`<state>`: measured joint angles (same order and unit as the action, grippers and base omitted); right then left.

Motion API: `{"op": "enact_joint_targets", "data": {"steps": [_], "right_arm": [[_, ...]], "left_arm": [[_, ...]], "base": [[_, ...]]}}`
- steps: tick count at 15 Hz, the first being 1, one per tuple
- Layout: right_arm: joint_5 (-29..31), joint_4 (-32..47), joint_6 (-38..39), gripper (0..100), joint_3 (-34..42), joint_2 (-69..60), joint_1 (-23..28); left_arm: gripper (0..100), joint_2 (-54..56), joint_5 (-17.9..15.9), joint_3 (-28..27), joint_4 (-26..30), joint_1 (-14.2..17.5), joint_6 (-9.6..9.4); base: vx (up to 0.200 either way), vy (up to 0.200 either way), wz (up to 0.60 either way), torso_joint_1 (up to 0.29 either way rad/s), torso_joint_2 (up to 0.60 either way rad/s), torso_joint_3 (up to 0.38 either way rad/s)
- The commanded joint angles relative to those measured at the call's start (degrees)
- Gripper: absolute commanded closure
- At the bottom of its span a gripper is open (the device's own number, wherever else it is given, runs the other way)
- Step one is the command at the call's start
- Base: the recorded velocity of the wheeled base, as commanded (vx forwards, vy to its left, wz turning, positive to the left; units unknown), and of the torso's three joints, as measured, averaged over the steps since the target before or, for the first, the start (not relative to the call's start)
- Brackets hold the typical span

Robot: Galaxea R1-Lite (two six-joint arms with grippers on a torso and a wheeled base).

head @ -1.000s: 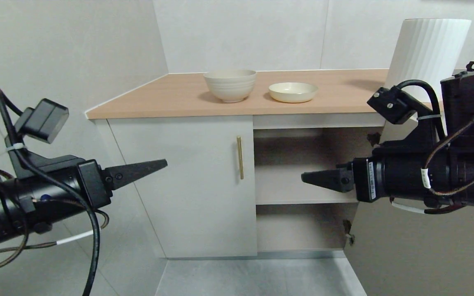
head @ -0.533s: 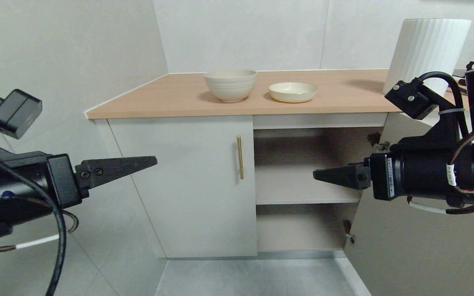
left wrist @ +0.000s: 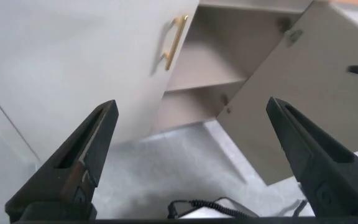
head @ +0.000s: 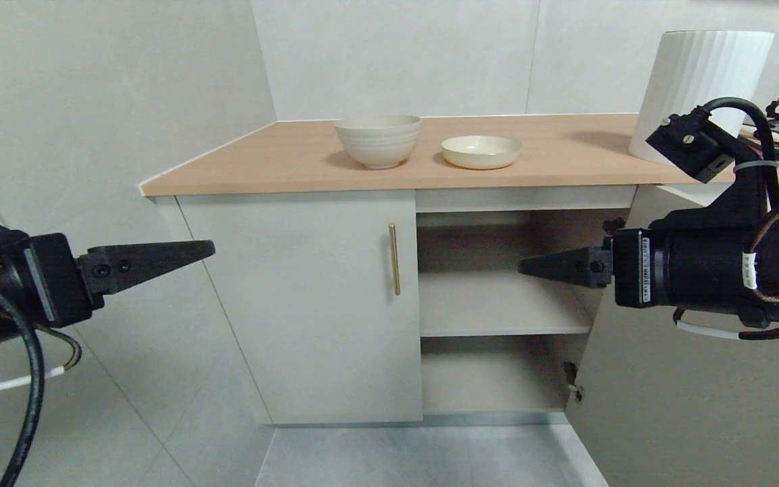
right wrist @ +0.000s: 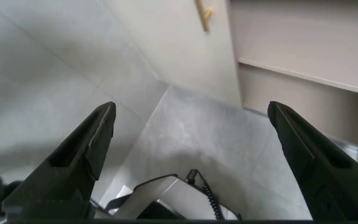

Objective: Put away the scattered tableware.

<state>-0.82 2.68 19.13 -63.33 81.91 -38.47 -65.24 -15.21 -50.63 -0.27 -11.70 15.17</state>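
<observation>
A cream ribbed bowl (head: 379, 138) and a shallow cream plate (head: 481, 150) stand side by side on the wooden countertop (head: 281, 166). My left gripper (head: 203, 249) hangs in the air left of the cabinet, below counter height, far from both dishes. In the left wrist view the left gripper (left wrist: 191, 121) is open and holds nothing. My right gripper (head: 528, 266) floats in front of the open right compartment, above its middle shelf (head: 498, 308). The right gripper (right wrist: 191, 121) is open and holds nothing too.
The cabinet's left door with a gold handle (head: 394, 259) is closed. The right door (head: 673, 406) is swung open toward me at the right. A tall white ribbed container (head: 700, 88) stands on the counter's right end. Walls close off the back and left.
My left arm has drawn back to the left and slightly up. My right arm has risen and pulled back a little to the right. The bowl and plate have not moved.
</observation>
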Motion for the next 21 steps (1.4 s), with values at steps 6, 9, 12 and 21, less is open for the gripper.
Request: {"op": "enact_joint_targets", "data": {"steps": [6, 9, 12, 21], "right_arm": [[0.3, 0.0, 0.0, 0, -0.2, 0.3, -0.8], [0.3, 0.0, 0.0, 0, -0.2, 0.4, -1.0], [0.3, 0.0, 0.1, 0, -0.2, 0.4, -1.3], [-2.7, 0.7, -0.4, 0, 1.9, -4.0, -2.0]], "left_arm": [[0, 0.6, -0.1, -0.6, 0.3, 0.0, 0.22], [0, 0.6, -0.1, -0.7, 0.1, 0.1, 0.22], [0, 0.6, -0.1, -0.7, 0.0, 0.1, 0.22], [0, 2.5, -0.4, -0.6, -0.1, -0.1, 0.3]], "base": [[0.0, 0.0, 0.0, 0.0, 0.0, 0.0], [0.2, 0.0, 0.0, 0.004, 0.0, 0.002], [0.2, 0.0, 0.0, 0.009, 0.0, -0.004], [0.133, 0.0, 0.0, 0.003, 0.0, 0.002]]}}
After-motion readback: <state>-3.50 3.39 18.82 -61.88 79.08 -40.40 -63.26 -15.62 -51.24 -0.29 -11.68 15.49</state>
